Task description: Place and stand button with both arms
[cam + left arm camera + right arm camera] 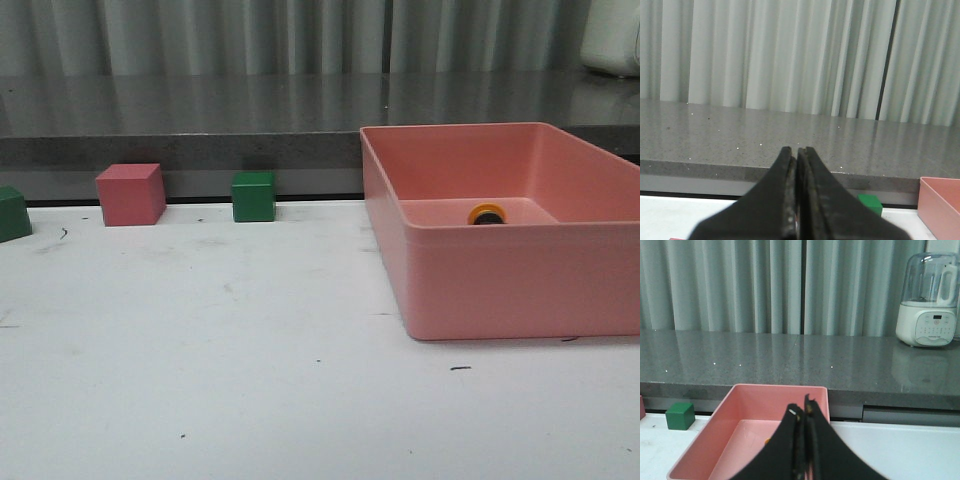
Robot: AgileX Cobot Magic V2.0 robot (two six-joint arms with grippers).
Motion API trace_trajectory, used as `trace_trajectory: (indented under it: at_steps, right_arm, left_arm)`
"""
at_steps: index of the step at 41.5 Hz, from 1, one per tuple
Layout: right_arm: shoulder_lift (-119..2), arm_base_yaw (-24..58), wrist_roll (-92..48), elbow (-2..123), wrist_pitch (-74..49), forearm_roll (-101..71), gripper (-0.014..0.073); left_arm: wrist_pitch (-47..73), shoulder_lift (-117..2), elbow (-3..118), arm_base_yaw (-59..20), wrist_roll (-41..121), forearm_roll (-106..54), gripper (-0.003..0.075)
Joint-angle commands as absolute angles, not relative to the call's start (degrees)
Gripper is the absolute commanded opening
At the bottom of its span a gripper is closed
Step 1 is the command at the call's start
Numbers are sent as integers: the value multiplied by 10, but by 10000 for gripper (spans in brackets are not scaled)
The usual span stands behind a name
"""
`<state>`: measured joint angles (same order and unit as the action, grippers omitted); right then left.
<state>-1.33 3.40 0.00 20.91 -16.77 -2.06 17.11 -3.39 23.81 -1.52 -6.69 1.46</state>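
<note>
Both sets of fingers closed, empty: left gripper (796,200), right gripper (803,450); open right before descending onto the button (487,213) inside the pink bin (520,280)

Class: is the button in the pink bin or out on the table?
In. The button's yellow cap shows above the near wall of the pink bin.

salmon pink bin (500,270), plain. button (487,213) in it: yellow-orange cap, black under. pink cube (130,194). two dark green cubes (253,196) (13,214). desk (220,360) white with small dark scuffs. grey speckled counter (180,110) behind. pale grey-green pleated curtain (250,35). black left gripper (796,155) and right gripper (801,412). white appliance (929,300), clear top.
</note>
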Motion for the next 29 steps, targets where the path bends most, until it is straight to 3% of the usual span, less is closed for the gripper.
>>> trace_trajectory:
  at_steps: [1, 7, 14, 29]
  right_arm:
    - [-59, 34, 0, 277, -167, -13, -68]
    - [-126, 34, 0, 352, -267, -13, -68]
    - [-196, 34, 0, 371, -337, -13, -68]
    - [-283, 34, 0, 371, -350, -15, -67]
  left_arm:
    - [208, -91, 315, -16, -67, 9, -20]
    - [298, -164, 382, -16, -67, 9, -20]
    - [313, -225, 387, -16, -67, 8, -20]
    - [314, -283, 387, -16, -67, -4, -20]
